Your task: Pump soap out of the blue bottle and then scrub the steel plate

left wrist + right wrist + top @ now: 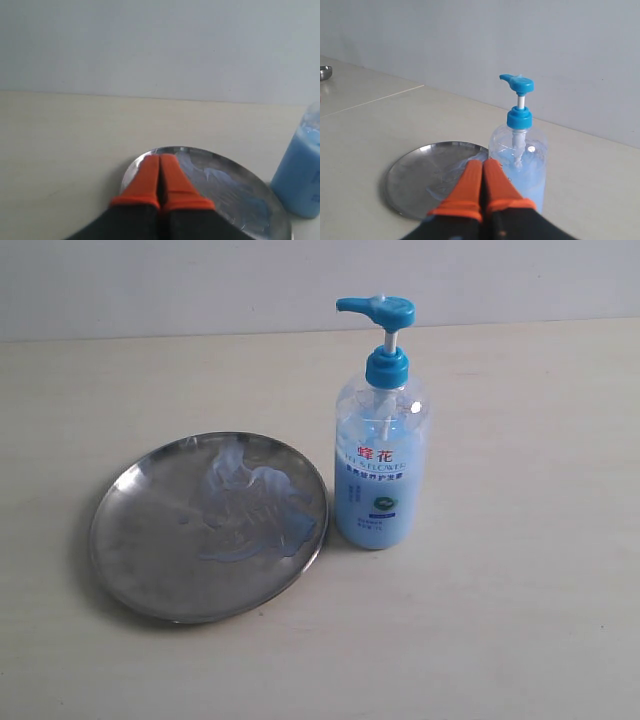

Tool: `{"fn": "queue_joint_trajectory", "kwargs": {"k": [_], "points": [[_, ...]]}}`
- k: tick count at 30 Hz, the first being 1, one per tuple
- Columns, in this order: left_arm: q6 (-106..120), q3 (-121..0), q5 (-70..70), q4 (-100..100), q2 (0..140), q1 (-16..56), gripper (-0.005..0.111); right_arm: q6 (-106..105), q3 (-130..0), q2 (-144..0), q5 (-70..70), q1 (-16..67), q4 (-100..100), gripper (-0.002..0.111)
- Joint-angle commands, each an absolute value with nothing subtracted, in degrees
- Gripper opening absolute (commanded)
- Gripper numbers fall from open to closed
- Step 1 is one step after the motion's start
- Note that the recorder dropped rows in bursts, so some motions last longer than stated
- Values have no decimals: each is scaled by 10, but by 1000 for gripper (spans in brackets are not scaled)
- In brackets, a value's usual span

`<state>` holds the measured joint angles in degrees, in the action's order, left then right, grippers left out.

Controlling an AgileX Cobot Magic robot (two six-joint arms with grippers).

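Observation:
The round steel plate [208, 526] lies flat on the table, with streaky pale blue soap [252, 508] smeared over its right half. Just right of it stands the blue bottle [380, 452], upright, its pump head raised. Neither gripper shows in the exterior view. In the left wrist view my left gripper [160, 159] is shut and empty, its orange fingers pressed together above the near side of the steel plate [227, 186], the blue bottle [301, 172] off to one side. My right gripper [483, 163] is shut and empty too, held before the blue bottle [519, 152] and the steel plate [424, 173].
A pale wall rises behind the beige table [520, 630]. A small steel bowl [324, 72] sits far off at the edge of the right wrist view.

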<state>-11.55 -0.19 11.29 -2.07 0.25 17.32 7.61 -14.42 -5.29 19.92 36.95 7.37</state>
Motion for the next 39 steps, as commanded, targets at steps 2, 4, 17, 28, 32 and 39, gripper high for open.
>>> {"fn": "queue_joint_trajectory", "kwargs": {"k": [2,4,17,28,32,39], "points": [[-81,0,153,-28,0,173,0,78,-141,-54,191,370,76,0],[-54,0,174,-25,0,173,0,78,-141,-54,191,370,76,0],[-45,0,203,-24,0,173,0,78,-141,-54,191,370,75,0],[-45,0,202,-24,0,173,0,78,-141,-54,191,370,75,0],[-45,0,202,-24,0,173,0,78,-141,-54,191,370,75,0],[-45,0,202,-24,0,173,0,78,-141,-54,191,370,75,0]]}}
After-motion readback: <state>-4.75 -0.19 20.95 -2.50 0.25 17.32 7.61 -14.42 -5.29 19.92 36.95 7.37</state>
